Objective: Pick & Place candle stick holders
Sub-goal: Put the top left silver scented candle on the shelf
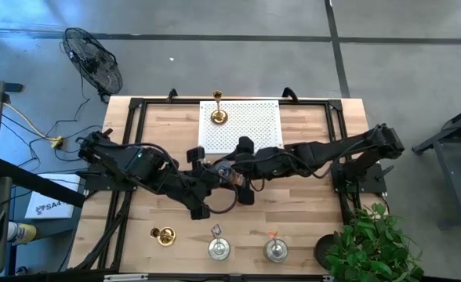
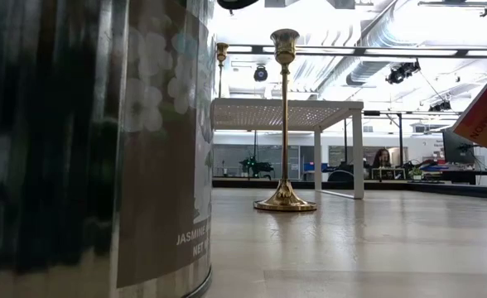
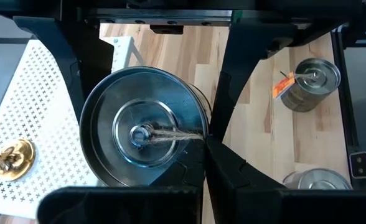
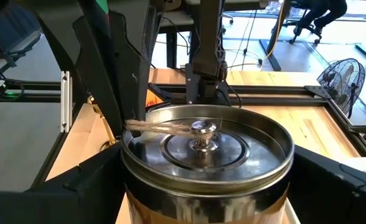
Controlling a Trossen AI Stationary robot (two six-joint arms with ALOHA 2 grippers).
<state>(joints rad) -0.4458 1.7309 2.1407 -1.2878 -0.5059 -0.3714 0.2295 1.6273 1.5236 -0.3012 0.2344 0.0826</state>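
A silvery candle stick holder [image 3: 142, 134], a squat round tin with a knobbed lid, hangs clear of the table at its middle. My left gripper [image 3: 206, 138] is shut on twine tied to the knob. My right gripper [image 4: 208, 158] is open, one finger on each side of the tin's wall. A gold holder [image 1: 218, 110] stands on the white rack [image 1: 254, 125]. Another gold holder [image 1: 165, 235] and two silvery holders [image 1: 219, 249] [image 1: 275, 249] stand by their bases near the front edge. My left gripper pinches the twine [image 3: 192, 135] between its two fingertips, beside the lid's rim, slanting down from the table's left. The twine runs taut from the knob [image 3: 139, 135] to the fingers. The tin stays upright and lifted clear. My right gripper stands around the tin's wall [image 4: 201, 186]; whether its fingers [image 4: 89, 180] touch it I cannot tell.
The rack stands at the far middle of the table on legs. A potted plant [image 1: 372, 243] sits at the near right corner. In the low view a labelled tin [image 2: 94, 149] fills the left foreground, with a gold holder [image 2: 285, 124] beyond it. Free boards lie at the left.
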